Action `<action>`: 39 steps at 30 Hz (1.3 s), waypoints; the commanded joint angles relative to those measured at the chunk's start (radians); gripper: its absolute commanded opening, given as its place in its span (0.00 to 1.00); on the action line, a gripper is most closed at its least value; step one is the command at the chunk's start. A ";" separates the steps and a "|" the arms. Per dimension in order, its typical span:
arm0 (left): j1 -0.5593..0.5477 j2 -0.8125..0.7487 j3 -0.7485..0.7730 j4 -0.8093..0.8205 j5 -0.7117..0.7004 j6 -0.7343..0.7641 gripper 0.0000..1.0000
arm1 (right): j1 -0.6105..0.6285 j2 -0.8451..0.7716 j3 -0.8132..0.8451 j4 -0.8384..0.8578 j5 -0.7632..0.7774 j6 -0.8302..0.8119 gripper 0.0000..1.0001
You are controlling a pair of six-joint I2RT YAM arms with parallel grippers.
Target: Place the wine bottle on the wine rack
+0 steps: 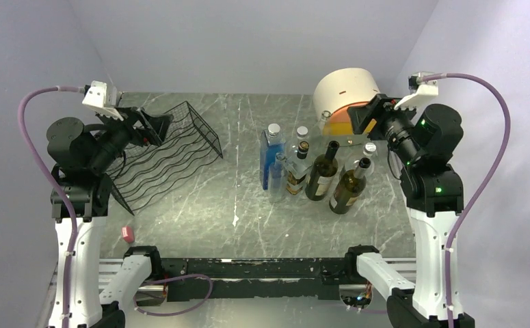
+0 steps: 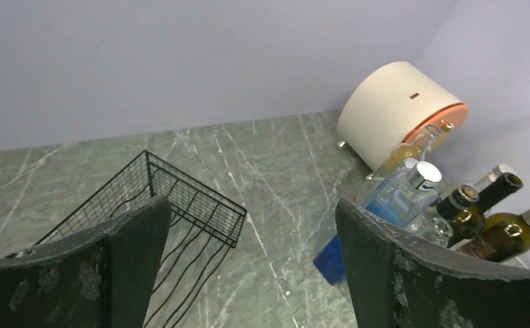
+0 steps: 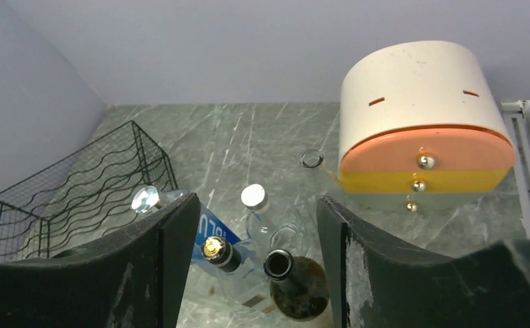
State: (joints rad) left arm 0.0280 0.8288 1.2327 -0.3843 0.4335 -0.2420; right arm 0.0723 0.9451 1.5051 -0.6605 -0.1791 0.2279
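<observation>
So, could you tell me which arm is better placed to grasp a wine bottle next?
Probably the right: the right hand, open, hangs just above a dark wine bottle. The left hand sits at the wine rack, far from it.

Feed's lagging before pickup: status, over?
Left gripper, right gripper: jaws open, empty. Wine bottles upright, none on wine rack. Blue bottle stands between bottles and rack.

A bare, pale lilac-grey back wall [image 1: 248, 41] meets a left wall [image 1: 9, 55] and a right wall [image 1: 515, 48] of the same colour; the light is even and soft, with faint shadows. The table [image 1: 200, 205] has a grey-green marble-look top veined with white.
</observation>
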 commanded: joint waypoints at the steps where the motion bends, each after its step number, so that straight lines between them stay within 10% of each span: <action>1: 0.026 -0.020 -0.018 0.072 0.122 -0.041 0.95 | -0.028 0.003 0.028 -0.051 -0.135 0.019 0.69; 19: 0.031 -0.077 -0.162 0.308 0.512 -0.095 0.99 | 0.012 0.010 -0.167 0.064 -0.636 0.000 0.67; 32: 0.026 -0.076 -0.151 0.198 0.378 -0.019 0.97 | 0.657 0.129 -0.177 0.029 0.310 0.018 0.67; 39: 0.026 -0.087 -0.177 0.187 0.359 -0.015 0.97 | 0.792 0.182 -0.202 0.023 0.526 0.055 0.66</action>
State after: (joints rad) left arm 0.0513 0.7551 1.0611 -0.1856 0.8177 -0.2760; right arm 0.8158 1.1072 1.3144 -0.6338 0.1394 0.2550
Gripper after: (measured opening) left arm 0.967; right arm 0.639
